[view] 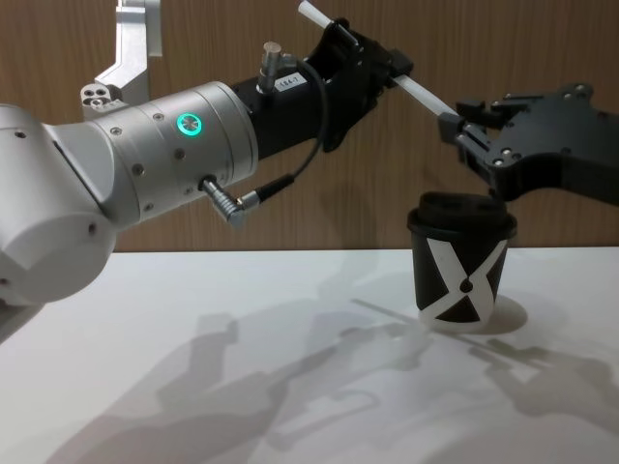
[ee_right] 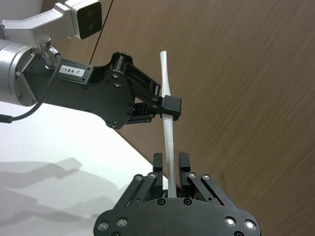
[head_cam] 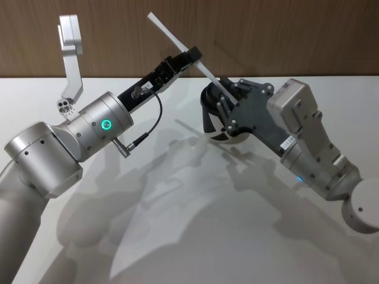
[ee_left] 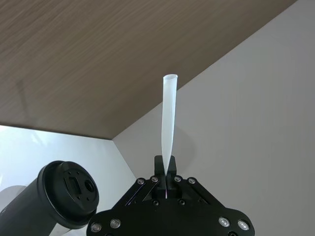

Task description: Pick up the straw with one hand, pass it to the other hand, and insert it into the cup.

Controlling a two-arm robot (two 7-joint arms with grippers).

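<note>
The white straw (head_cam: 177,40) (view: 421,94) hangs slanted in the air above the table, held by my left hand alone. My left gripper (head_cam: 194,56) (view: 387,68), on the silver wrist with the green ring, is shut on the straw near its middle; the left wrist view has the straw (ee_left: 169,118) rising from its closed fingers. My all-black right gripper (head_cam: 228,94) (view: 453,124) is open around the straw's lower end, and in the right wrist view the straw (ee_right: 166,83) runs up between its fingers. The black cup (view: 459,271) (head_cam: 208,115) with the white X stands upright just below the right gripper.
The white table (head_cam: 177,207) spreads bare in front of the cup, crossed by arm shadows. A brown wood wall (view: 242,222) closes the back. The left arm's silver wrist (view: 184,155) and dark cable (view: 300,174) reach across from the left.
</note>
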